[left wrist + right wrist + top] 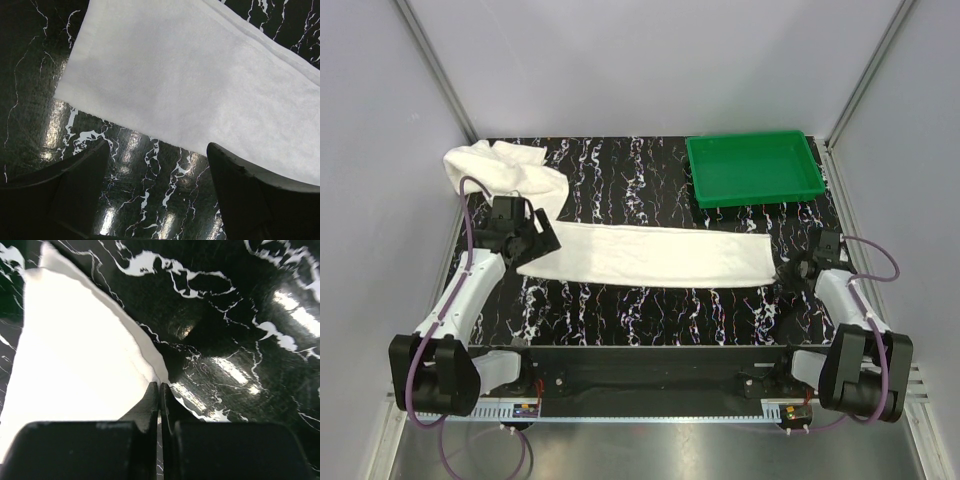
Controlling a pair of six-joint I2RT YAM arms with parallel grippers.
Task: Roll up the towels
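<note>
Long white terry-cloth towel (650,255) lies flat across the middle of the black marbled worktop (650,320). Right gripper (160,387) is closed, with its tips at the towel's right edge; can't tell if cloth is pinched. Left gripper (157,150) gapes wide at the left end, holding nothing. Smaller white terry-cloth towel (505,170) sits crumpled in the far-left corner, and the green plastic tray (755,165) is at the far-right corner.

The left arm (470,290) and right arm (855,300) are built alike, with white link shells set between bulky black joint housings. A purple cable (467,215) loops along each from base to wrist. The left hand (544,244) and right hand (785,272) are matte black with broad, wedge-shaped fingers (260,195).
</note>
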